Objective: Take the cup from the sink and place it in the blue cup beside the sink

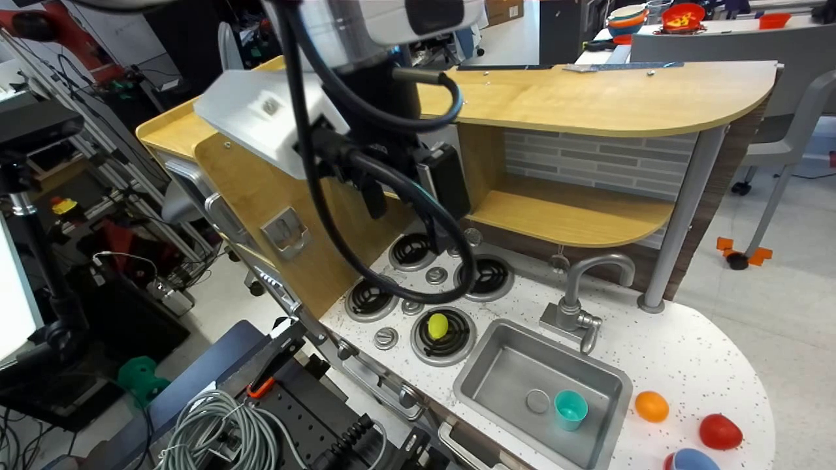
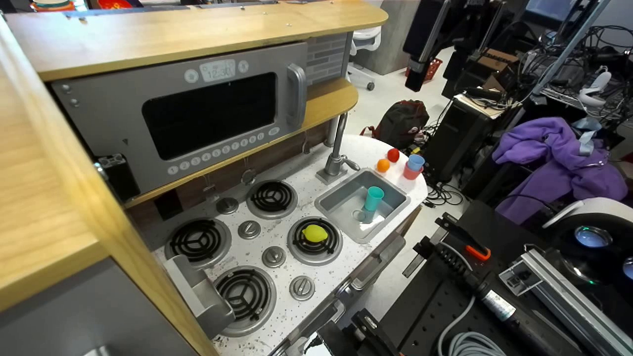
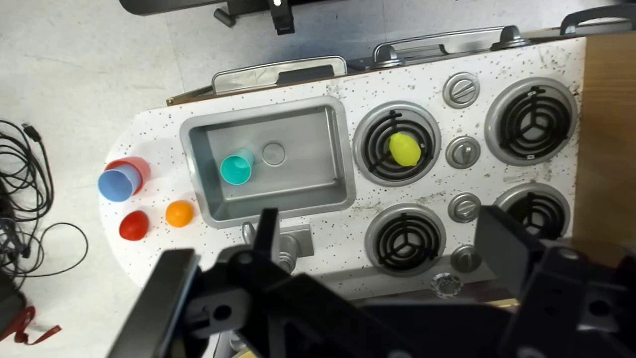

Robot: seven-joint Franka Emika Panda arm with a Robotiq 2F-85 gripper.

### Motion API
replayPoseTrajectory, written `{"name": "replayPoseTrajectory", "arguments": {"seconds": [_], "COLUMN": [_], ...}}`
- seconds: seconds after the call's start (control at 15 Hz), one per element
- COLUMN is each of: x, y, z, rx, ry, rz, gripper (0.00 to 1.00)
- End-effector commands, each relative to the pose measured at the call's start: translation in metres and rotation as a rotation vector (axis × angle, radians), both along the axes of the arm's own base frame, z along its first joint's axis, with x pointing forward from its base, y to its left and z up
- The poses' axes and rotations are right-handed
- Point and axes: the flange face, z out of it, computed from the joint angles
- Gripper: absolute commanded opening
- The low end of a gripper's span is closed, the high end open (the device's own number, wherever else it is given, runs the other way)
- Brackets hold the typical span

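Teal cup (image 3: 237, 167) stands in the sink (image 3: 309, 156) (gripper (image 3: 380, 219) well away, 2 fingers (image 3: 501, 243) spread).

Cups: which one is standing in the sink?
The teal cup, upright beside the drain in the sink. The blue cup and red cup are both outside it, stacked together on the counter.
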Motion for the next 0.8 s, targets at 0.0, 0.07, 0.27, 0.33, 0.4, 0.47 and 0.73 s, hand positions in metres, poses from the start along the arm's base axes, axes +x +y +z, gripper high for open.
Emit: {"name": "replayPoseTrajectory", "arguments": {"seconds": [0.0, 0.07, 0.27, 0.33, 0.4, 0.47, 0.73], "x": [0.002, 0.003, 0.007, 0.010, 0.013, 0.018, 0.039], "y": [-0.039, -0.049, -0.077, -0.083, -0.087, -0.090, -0.091], "z": [-0.018, -0.024, -0.044, -0.052, -0.060, -0.070, -0.106], "rx": [-0.026, -0.022, -0.017, -0.021, -0.028, -0.036, -0.037], "ry": [-0.025, -0.035, -0.037, -0.037, -0.037, -0.036, -0.024], "rz": [0.030, 0.030, 0.033, 0.028, 0.029, 0.027, 0.031], "gripper": [1.00, 1.00, 1.00, 1.00, 1.00, 1.00, 1.00]}}
